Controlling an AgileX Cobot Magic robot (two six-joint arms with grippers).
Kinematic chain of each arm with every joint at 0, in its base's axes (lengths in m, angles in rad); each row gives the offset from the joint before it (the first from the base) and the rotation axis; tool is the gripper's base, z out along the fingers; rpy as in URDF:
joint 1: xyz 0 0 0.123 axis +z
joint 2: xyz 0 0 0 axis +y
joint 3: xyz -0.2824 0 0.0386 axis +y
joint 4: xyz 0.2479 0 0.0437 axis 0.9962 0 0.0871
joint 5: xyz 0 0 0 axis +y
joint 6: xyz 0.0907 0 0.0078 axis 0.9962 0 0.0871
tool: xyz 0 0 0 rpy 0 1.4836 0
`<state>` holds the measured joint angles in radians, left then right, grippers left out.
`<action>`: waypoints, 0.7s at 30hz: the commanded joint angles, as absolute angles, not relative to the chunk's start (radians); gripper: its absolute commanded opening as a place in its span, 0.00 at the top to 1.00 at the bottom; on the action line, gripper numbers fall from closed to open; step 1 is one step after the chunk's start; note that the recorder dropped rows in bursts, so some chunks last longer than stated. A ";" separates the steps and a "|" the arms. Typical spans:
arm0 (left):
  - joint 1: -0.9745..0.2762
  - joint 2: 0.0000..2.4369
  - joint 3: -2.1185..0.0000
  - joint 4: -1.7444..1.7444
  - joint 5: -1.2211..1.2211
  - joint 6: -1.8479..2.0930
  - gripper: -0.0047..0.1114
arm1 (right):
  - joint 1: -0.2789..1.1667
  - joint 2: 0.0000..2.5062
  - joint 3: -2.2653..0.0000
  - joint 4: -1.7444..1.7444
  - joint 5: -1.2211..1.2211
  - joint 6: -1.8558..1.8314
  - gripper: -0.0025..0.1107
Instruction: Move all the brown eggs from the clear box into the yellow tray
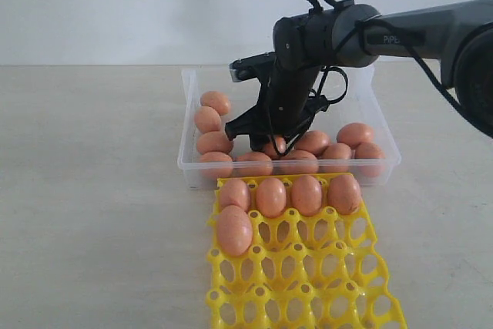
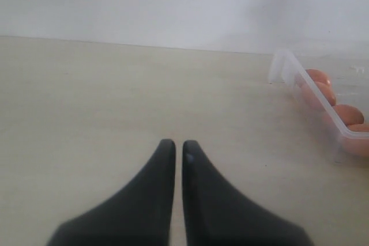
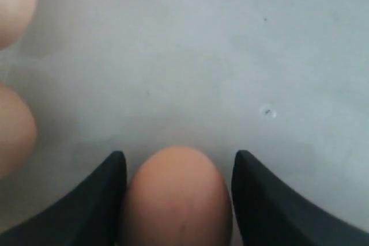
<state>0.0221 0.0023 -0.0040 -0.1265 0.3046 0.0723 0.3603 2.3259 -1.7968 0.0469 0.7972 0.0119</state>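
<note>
A smooth orange-brown egg point(image 3: 176, 200) is sitting between the black fingers point(image 3: 86, 211) of the right gripper point(image 3: 179, 155), which are not yet closed on it inside the shallow clear plastic box point(image 1: 182, 113). About ten more brown eggs point(image 1: 213, 142) are lying along the box's left and front walls. Five others point(image 1: 270, 196) are resting in the bright yellow lattice tray point(image 1: 308, 267) just in front of the box. The left gripper point(image 2: 176, 142) is hanging over the pale worktop point(image 1: 92, 190) beside the box, fingers together.
</note>
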 commanded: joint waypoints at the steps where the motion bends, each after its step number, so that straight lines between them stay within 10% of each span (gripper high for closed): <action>1: 0.019 0.000 0.000 -0.123 0.292 0.076 0.92 | 0.358 2.340 -1.797 0.063 0.796 0.019 0.66; 5: 0.019 0.000 0.000 -0.123 0.292 0.076 0.92 | 0.358 2.326 -1.797 0.046 0.783 0.019 0.97; 13: 0.019 0.000 0.000 -0.123 0.292 0.076 0.92 | 0.367 2.185 -1.772 -0.011 0.555 0.081 0.98; 21: 0.019 0.000 0.000 -0.123 0.292 0.076 0.92 | 0.498 1.925 -1.239 -0.094 -0.307 0.007 0.98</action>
<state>0.0221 0.0023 -0.0040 -0.1265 0.3046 0.0723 0.4453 1.9902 -1.4376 -0.0689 0.0065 0.0727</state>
